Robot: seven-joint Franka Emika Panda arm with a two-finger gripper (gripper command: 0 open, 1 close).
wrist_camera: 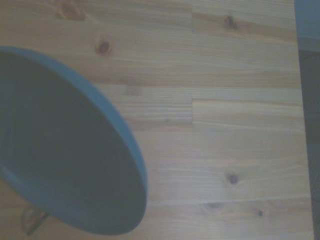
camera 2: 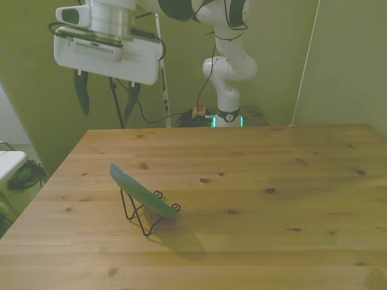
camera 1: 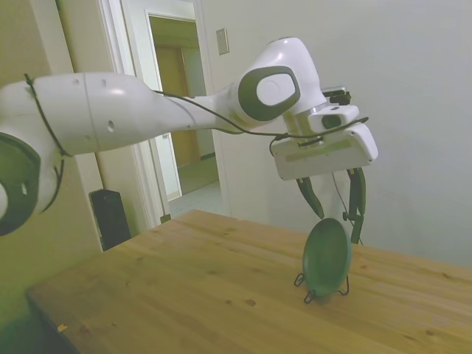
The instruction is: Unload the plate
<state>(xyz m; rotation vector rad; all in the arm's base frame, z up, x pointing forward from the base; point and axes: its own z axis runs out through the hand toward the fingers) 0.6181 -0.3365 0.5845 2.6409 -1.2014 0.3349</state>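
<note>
The dark green plate (camera 1: 326, 257) (camera 2: 142, 193) (wrist_camera: 65, 145) leans tilted in a thin black wire stand (camera 1: 310, 289) (camera 2: 140, 219) on the wooden table (camera 1: 184, 287) (camera 2: 254, 181). My gripper (camera 1: 336, 208) (camera 2: 106, 96) hangs above the plate's upper rim, open, with nothing between its dark fingers (camera 1: 357, 203). In the side view the fingertips reach down to about the plate's top edge; whether they touch it cannot be told. The wrist view shows the plate's face from close above.
The plate and stand sit toward the front view's left of the table. The table's left edge lies close beside the gripper in the front view. A doorway (camera 1: 181, 110) and a dark box (camera 1: 110, 217) stand beyond the table in the side view.
</note>
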